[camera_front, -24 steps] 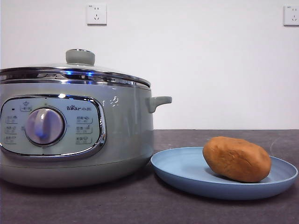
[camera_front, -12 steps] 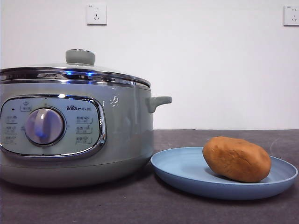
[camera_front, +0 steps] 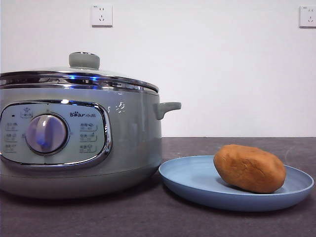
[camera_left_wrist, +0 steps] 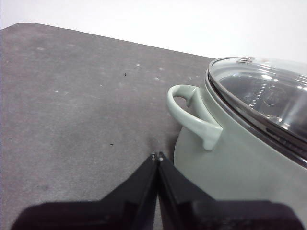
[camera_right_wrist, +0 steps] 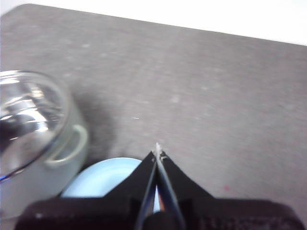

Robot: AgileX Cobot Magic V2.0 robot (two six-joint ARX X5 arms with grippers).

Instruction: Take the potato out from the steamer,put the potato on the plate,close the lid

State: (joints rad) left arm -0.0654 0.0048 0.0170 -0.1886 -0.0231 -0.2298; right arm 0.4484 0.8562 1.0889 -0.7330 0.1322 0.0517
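Potato (camera_front: 249,168) sits on the plate (camera_front: 197,185), lid (camera_front: 84,74) seated on the steamer (camera_front: 133,143); both end effectors, left (camera_left_wrist: 157,155) beside the steamer, right (camera_right_wrist: 157,152) above the plate, pinched closed, empty. Task looks finished; only retreat remains.

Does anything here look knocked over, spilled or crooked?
Nothing stands out. The lid sits level on the steamer, and the potato lies on the plate beside it. No spills show on the table.

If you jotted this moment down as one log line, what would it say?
potato: on plate | lid: on steamer | left gripper: shut, beside steamer handle | right gripper: shut, above plate | task: looks done
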